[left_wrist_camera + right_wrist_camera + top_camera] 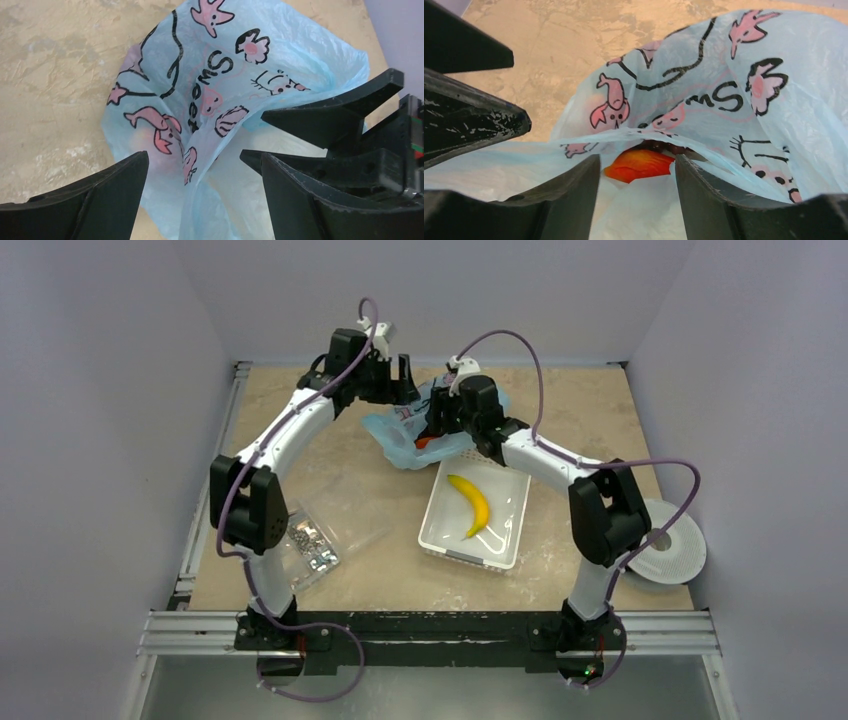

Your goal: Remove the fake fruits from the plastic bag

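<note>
With left tool [194, 160] wide at the plastic bag [280, 45] and right tool [636, 159] half wide at its mouth, bring right around the orange-red mango [646, 167]; avoid pinching the bag.

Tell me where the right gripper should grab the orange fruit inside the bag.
Take the orange fruit by its two ends, probably, coming straight in through the open mouth of the bag. It lies crosswise there, the bag's lip drapes over its top, and the right gripper stands open with a finger either side.
</note>
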Robot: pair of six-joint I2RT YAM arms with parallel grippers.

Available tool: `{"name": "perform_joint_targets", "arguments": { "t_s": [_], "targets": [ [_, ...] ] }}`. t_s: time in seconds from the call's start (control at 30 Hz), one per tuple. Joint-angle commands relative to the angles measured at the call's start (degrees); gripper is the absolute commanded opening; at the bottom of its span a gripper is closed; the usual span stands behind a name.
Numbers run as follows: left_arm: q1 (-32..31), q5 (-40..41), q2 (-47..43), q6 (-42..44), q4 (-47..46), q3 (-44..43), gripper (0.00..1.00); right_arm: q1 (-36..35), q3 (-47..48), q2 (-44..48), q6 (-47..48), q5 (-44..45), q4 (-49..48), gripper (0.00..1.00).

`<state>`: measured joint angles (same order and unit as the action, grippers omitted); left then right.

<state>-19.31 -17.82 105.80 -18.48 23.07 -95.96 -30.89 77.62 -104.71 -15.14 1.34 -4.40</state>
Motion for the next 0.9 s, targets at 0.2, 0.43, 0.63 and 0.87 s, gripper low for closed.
{"name": "perform_joint_targets", "arguments": {
  "t_s": [0.2, 0.43, 0.63, 0.87],
  "targets": [
    [-6.8, 4.8, 9.9, 9.8, 10.2, -10.6, 0.83, 1.5, -5.0, 2.6, -1.0, -0.2, -1.8, 0.48],
    [-6.9, 7.3, 14.1, 9.5, 15.1, -11.2, 0.76, 1.5, -5.3, 1.9, -1.8, -1.2, -2.4, 0.31],
    [-6.0, 13.5, 20.3, 8.9, 21.0, -20.0, 0.17, 1.4, -2.6, -2.0, 0.9, -1.2, -2.2, 0.29],
    [-0.8, 21.4, 13.6, 7.1, 12.3, -20.6, 0.0, 1.3, 9.1, -11.8, 2.5, 1.8, -0.6, 0.23]
  ]
}}
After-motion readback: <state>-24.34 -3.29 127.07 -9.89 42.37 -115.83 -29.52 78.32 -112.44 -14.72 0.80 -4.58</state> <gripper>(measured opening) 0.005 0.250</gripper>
